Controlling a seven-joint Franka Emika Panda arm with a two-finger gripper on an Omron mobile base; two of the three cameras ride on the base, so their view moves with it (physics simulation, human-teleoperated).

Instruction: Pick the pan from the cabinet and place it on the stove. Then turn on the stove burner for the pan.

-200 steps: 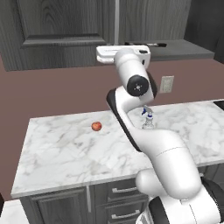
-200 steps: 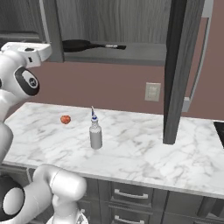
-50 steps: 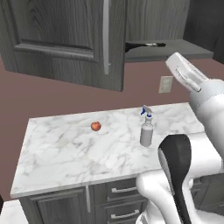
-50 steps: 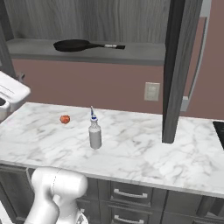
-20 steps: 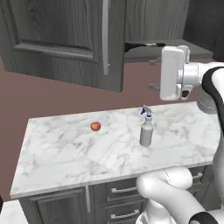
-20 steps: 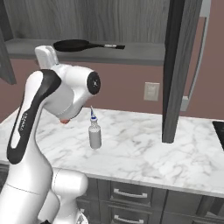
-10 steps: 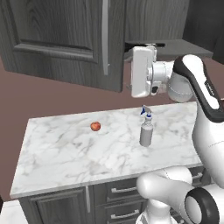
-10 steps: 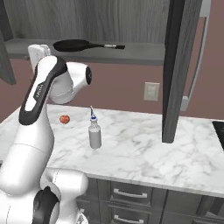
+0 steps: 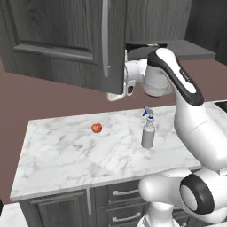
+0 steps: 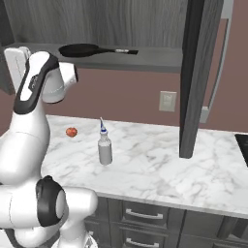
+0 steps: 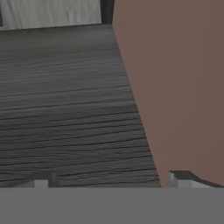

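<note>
The black pan (image 10: 85, 50) lies on the open cabinet's shelf (image 10: 155, 59), its long handle (image 10: 123, 51) pointing right. In the left base view the handle (image 9: 144, 45) shows just past the door's edge. My gripper (image 11: 111, 180) is open, with its fingertips (image 11: 41, 181) wide apart and nothing between them. It faces the dark wood-grain cabinet door (image 11: 65, 109) from close up. The hand (image 9: 119, 92) sits at the lower edge of the left cabinet door (image 9: 57, 40), left of and below the pan. A corner of the black stove (image 10: 242, 141) shows at the far right.
A grey spray bottle (image 9: 148, 133) and a small red fruit (image 9: 96, 128) stand on the marble counter (image 9: 66, 155). The right cabinet door (image 10: 193, 77) hangs open, edge-on. A wall outlet (image 10: 167, 101) is on the brown wall. Drawers (image 10: 145, 215) sit below the counter.
The arm has swung leftward across the counter. The hand has moved from right of the pan handle to the left door's lower edge. The gripper stays open.
</note>
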